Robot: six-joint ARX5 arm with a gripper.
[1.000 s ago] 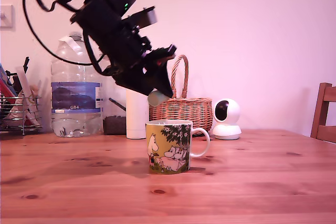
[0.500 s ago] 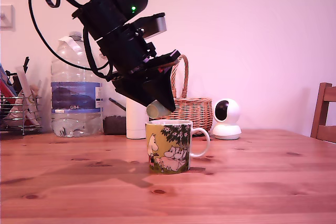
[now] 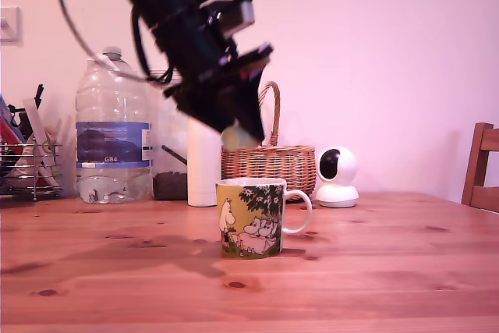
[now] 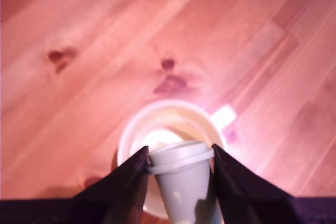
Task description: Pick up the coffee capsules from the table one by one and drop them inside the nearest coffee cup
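Capsule held above the cup

The end effector [image 4: 178,163] is clamped on a pale capsule [image 4: 185,177], one dark finger [image 4: 123,184] on each side of it, directly over the open mouth of the cup [image 3: 251,217]. In the exterior view the capsule [image 3: 236,137] hangs clear above the rim, not touching it. The cup stands upright on the wooden surface [image 3: 374,271], its handle towards the exterior view's right.

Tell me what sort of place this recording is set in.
Most likely a home, at a dining or kitchen table: a wooden table, a wicker basket and a big water bottle against the wall, a wooden chair alongside.
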